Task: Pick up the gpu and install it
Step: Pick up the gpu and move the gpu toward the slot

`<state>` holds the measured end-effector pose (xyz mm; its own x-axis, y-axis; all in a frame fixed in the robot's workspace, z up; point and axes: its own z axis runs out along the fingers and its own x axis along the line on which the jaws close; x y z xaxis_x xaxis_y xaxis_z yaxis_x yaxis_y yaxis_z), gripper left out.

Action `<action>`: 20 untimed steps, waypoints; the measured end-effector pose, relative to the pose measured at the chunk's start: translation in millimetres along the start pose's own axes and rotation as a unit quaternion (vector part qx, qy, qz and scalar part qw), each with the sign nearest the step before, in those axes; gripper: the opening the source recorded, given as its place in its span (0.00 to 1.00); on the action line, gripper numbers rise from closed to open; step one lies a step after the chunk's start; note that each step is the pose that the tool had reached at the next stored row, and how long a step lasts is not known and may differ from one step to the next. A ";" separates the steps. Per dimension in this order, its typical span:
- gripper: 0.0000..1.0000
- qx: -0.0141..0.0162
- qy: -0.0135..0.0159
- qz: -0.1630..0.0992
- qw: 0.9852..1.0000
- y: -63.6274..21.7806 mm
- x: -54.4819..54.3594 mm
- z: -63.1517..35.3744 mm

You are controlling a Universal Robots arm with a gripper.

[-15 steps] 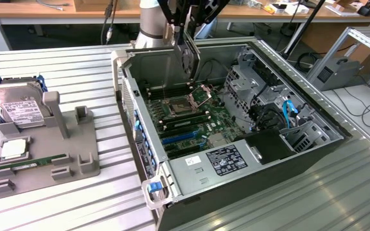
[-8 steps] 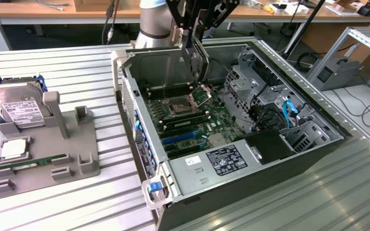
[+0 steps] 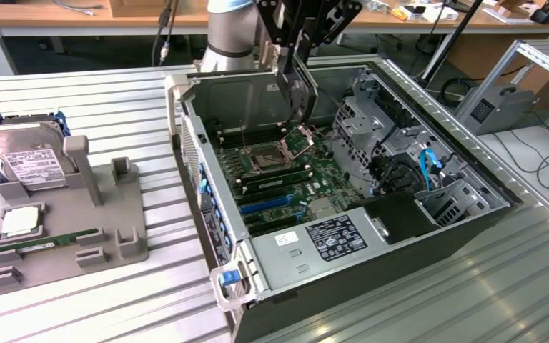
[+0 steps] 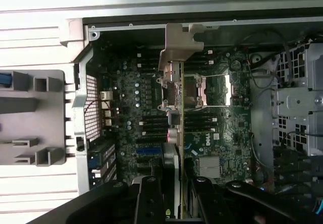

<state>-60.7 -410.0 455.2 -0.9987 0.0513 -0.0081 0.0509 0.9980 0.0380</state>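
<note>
End effector [image 3: 297,44] pinches the gpu [image 3: 300,100] by its upper edge, so the card hangs upright, edge down, at the opening of the computer case [image 3: 284,268] and well above the motherboard [image 3: 289,182]. In the wrist view the card's silver bracket [image 4: 179,47] points toward the case's long side wall. On the counter [image 3: 83,314] beside the case, a grey holder [image 3: 112,236] carries the hard drive [image 3: 26,161].

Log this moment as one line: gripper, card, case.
gripper: shut on thin dark GPU card with silver metal bracket | card: upright over green motherboard in open grey computer case | slot: not seated
</note>
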 end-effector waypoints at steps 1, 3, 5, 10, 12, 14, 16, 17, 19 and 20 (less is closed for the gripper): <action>0.27 0.000 0.000 0.000 1.000 -0.3 -1.5 0.9; 0.27 0.000 0.000 0.000 1.000 -0.6 -2.3 1.5; 0.27 0.000 0.000 0.000 1.000 -0.9 -2.6 2.2; 0.27 0.001 0.000 0.000 1.000 -1.6 -5.3 5.1; 0.27 0.001 0.000 0.000 1.000 -1.7 -6.1 5.7; 0.27 0.001 0.000 0.000 1.000 -2.0 -7.1 6.5; 0.27 0.001 0.000 0.000 1.000 -2.1 -8.2 7.2; 0.27 0.001 0.000 0.000 1.000 -2.3 -9.3 7.9; 0.27 0.001 0.000 0.000 1.000 -2.6 -11.8 9.6; 0.27 0.001 0.000 0.000 1.000 -2.7 -12.6 10.3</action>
<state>-48.2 -413.0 444.9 -0.9987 0.0512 -0.0082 0.0509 0.9981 0.0360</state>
